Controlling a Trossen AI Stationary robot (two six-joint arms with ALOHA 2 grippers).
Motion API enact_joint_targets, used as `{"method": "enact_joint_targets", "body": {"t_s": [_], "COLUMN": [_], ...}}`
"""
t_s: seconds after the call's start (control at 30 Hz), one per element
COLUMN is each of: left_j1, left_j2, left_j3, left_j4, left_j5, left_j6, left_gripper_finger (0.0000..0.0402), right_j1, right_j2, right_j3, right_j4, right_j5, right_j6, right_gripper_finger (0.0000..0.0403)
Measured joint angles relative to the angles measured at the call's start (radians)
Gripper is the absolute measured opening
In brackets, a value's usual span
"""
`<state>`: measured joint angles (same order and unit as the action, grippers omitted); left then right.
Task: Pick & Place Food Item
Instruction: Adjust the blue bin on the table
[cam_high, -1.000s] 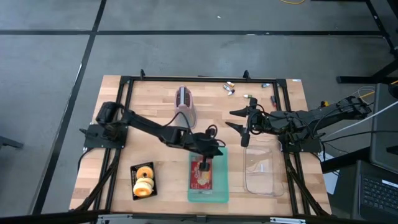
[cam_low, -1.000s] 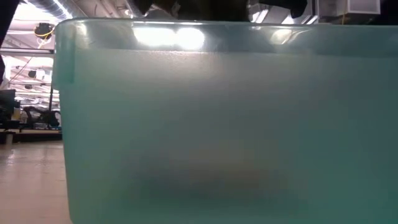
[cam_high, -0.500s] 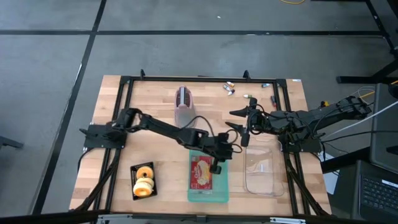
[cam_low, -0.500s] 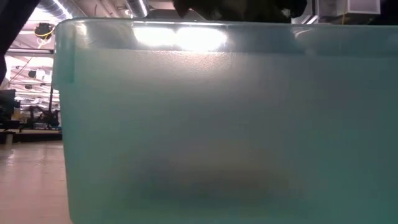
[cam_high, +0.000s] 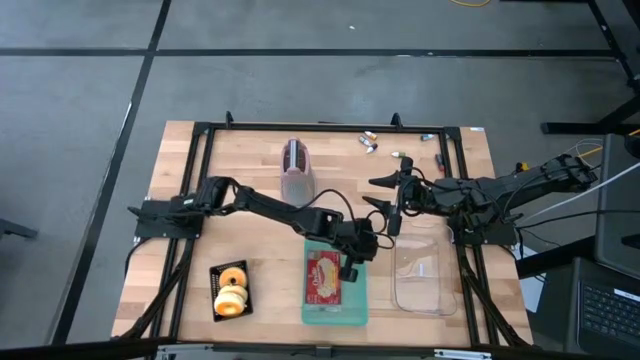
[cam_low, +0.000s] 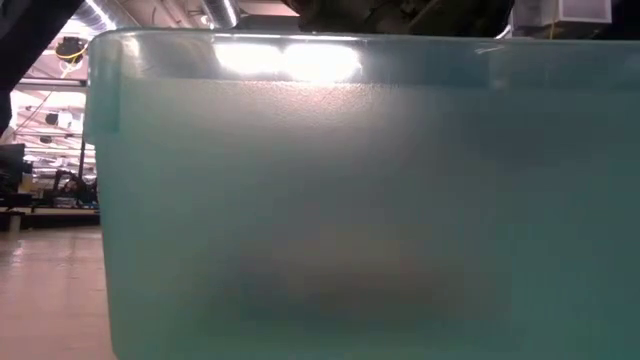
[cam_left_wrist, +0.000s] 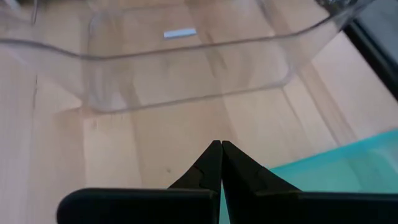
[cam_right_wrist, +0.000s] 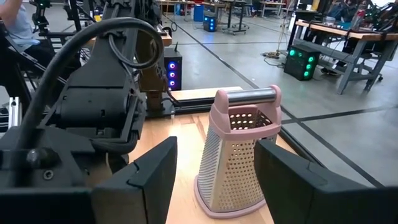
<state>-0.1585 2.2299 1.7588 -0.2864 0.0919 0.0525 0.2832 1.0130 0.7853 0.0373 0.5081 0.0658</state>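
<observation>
A red food packet (cam_high: 323, 278) lies flat in the teal container (cam_high: 358, 300) at the table's near middle. My left gripper (cam_high: 350, 268) is shut with nothing between its fingers, slanting down over the container's right rim (cam_left_wrist: 348, 163). In the left wrist view its tip (cam_left_wrist: 221, 145) stands over bare wood, with the clear container (cam_left_wrist: 186, 62) just beyond. My right gripper (cam_high: 392, 207) hangs open and still above the table, to the far side of the clear container (cam_high: 420, 272). The teal container's wall (cam_low: 300, 200) fills the low view.
A pink grater (cam_high: 297, 166) stands upright at the far middle and shows in the right wrist view (cam_right_wrist: 239, 155). Donuts on a black tray (cam_high: 231, 290) sit near left. Small loose items (cam_high: 370, 143) lie at the far edge.
My left gripper, shut throughout, has gone from over the red packet toward the table's right edge and a little down. It now stands at the teal container's right rim. The packet stays flat in the container.
</observation>
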Motion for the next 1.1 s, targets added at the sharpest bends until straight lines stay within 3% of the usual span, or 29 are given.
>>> {"method": "enact_joint_targets", "body": {"t_s": [0.8, 1.1], "left_j1": [-0.008, -0.019], "left_j2": [-0.014, -0.060], "left_j3": [0.005, 0.000], "left_j4": [-0.274, -0.405], "left_j5": [0.016, -0.030], "left_j6": [-0.027, -0.032], "left_gripper_finger": [0.0002, 0.0001], "right_j1": [0.000, 0.002], "right_j2": [0.000, 0.000], "right_j3": [0.000, 0.000], "right_j4": [-0.014, -0.015], "right_j5": [-0.001, -0.004], "right_j6": [0.001, 0.009], "right_gripper_finger": [0.0212, 0.0212]}}
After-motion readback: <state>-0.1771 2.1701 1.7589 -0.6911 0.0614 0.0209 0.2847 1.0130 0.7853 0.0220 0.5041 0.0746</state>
